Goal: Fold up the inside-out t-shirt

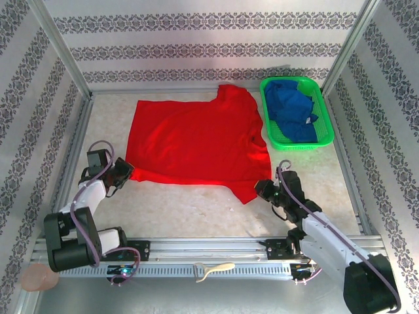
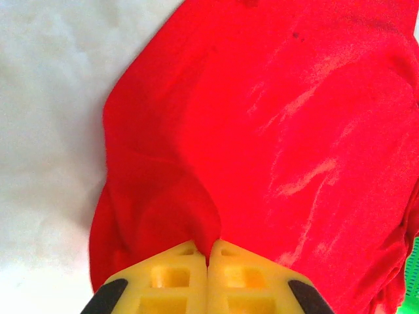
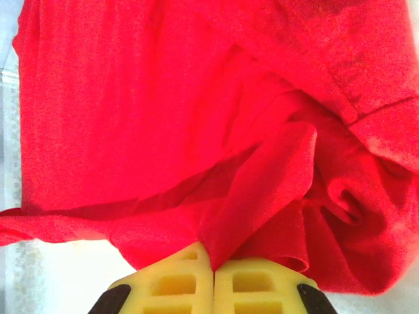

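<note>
Hands (image 1: 124, 171) (image 1: 260, 190) on crosswise t-shirt (image 1: 196, 140), collar rightward

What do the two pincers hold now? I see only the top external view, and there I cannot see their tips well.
Observer: In the left wrist view, the left pincer is shut on a raised fold of the red t-shirt.
Operator: And on the other side?
Observer: In the right wrist view, the right pincer is shut too. It clamps a bunched ridge of cloth, and the sleeve seam lies just beyond it.
</note>
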Available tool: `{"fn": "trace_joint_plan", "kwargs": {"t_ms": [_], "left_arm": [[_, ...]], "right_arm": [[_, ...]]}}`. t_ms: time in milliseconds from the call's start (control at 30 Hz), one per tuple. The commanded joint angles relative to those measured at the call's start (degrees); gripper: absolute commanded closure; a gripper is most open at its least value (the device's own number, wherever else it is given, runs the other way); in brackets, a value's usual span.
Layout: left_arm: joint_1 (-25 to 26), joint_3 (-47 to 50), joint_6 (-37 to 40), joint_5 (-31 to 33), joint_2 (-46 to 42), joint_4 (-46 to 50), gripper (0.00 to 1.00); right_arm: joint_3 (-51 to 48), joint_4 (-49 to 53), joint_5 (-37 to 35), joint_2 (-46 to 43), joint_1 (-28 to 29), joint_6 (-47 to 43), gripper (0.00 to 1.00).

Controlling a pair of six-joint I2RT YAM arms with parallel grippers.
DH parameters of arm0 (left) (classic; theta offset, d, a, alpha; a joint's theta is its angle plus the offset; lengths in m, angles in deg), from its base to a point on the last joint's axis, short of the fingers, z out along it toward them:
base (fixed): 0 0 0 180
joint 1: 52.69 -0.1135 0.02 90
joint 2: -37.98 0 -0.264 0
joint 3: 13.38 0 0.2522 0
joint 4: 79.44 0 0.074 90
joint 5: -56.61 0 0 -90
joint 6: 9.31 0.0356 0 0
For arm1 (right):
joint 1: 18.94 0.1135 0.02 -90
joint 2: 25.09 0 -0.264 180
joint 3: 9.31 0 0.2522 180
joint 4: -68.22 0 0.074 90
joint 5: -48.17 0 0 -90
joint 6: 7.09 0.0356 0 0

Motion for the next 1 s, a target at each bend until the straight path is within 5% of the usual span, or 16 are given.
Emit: {"fn": "trace_joint_plan", "kwargs": {"t_ms": [0,400,567,667,800,967], "left_arm": [[-0.7,0.9,2.2,2.4,-6.0,4.2,0.94],[-1.7,0.4,7.2,6.6,-21.1,17.5,0.79],[-2.2,-1.3,7.1,6.2,-23.6,18.6,0.68],[-2.1,-4.4,6.9,0.9,-22.0,16.8,0.64],[0.3,-9.0,6.9,-5.4,-13.8,13.1,0.64],[12.8,-17.5,7.4,0.0,0.6,9.9,0.62]], "right_arm": [[-1.1,4.7,0.8,-4.4,1.0,1.7,1.00],[-0.1,30.7,1.7,-30.3,3.5,7.4,0.92],[1.9,39.3,2.0,-35.4,4.8,9.1,0.62],[7.9,47.8,-3.5,-36.8,5.7,6.8,0.56],[15.0,45.6,-10.3,-32.2,5.7,3.7,0.52],[20.2,24.6,-11.3,-9.7,5.4,-2.9,0.51]]}}
